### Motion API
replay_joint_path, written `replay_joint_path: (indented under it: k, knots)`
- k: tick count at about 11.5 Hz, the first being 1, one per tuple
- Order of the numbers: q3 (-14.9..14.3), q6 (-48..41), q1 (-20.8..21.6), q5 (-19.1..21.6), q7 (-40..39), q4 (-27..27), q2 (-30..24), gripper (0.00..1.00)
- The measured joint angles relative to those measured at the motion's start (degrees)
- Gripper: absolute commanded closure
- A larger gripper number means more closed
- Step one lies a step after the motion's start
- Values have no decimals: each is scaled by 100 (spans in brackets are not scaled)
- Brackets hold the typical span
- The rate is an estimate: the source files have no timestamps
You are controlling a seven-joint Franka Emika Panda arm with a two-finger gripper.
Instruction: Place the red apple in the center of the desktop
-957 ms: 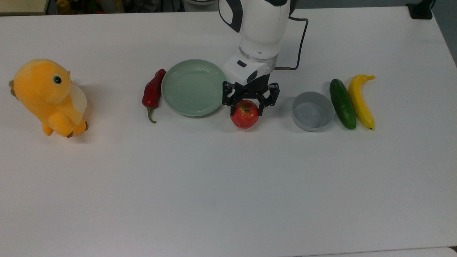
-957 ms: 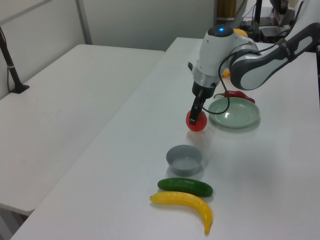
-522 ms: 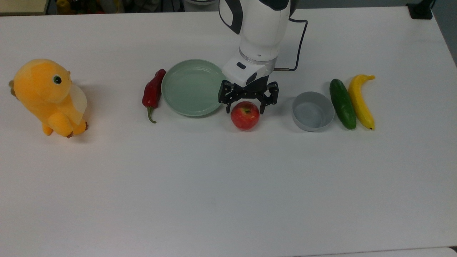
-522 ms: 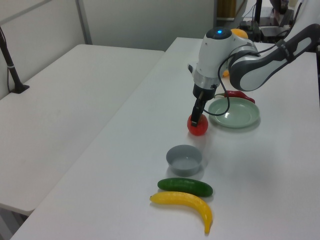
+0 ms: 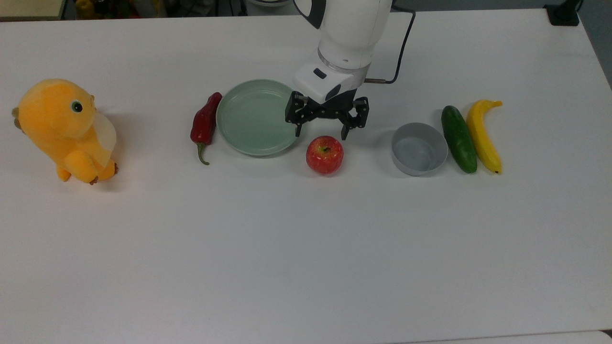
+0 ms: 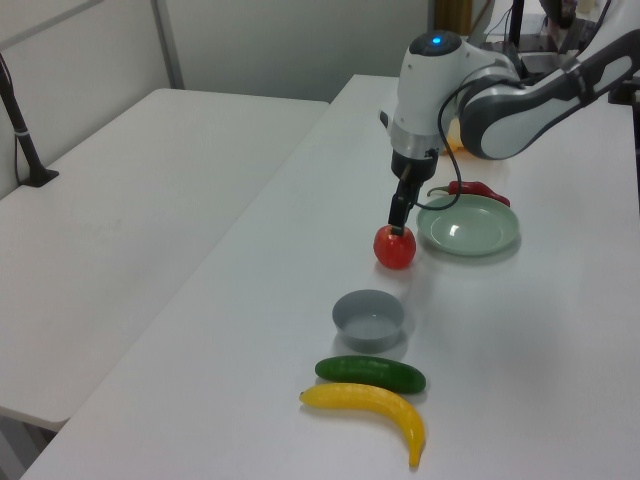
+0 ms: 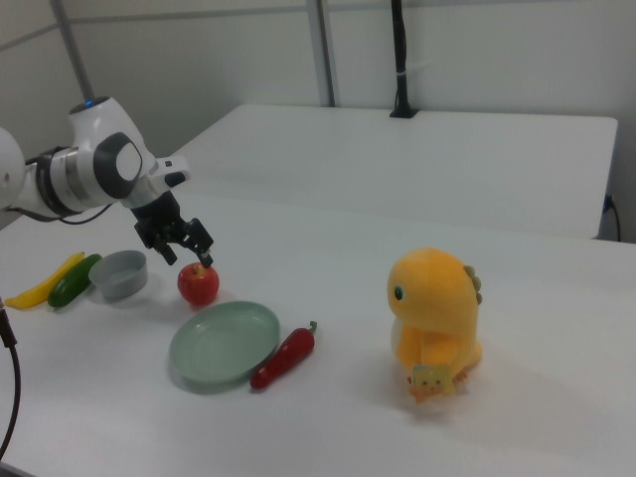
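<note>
Matte white bench (image 5: 306, 267), a second white table beyond. Glossy round apple (image 5: 324, 154) rests between the shallow green plate (image 5: 258, 117) and grey bowl (image 5: 419, 148), nearer the far edge. End effector (image 5: 321, 134) hangs released just above it.

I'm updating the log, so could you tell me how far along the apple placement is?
Done: the apple sits on the desktop, between the green plate and grey bowl. In hand: nothing; the gripper is open and above the apple, clear of it. Left: only backing the arm away, though the apple sits nearer the top view's far edge than dead centre.
</note>
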Motion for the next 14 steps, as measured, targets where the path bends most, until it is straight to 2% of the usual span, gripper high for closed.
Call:
replay_joint_path:
  k: [3, 4, 6, 8, 10, 14]
  knots:
    - [-3, -1032, -51, 18, 0, 187, -424, 0]
    - [-7, -1178, -135, 168, 5, 210, -665, 0]
    - [-30, -1233, -495, 765, -4, 219, -1152, 0]
    - [-240, -1439, -700, 1073, -46, 209, -1556, 0]
    - [-416, -1746, -696, 1177, -215, 184, -1747, 0]
    - [-716, -1776, -645, 1598, -898, 108, -1813, 0]
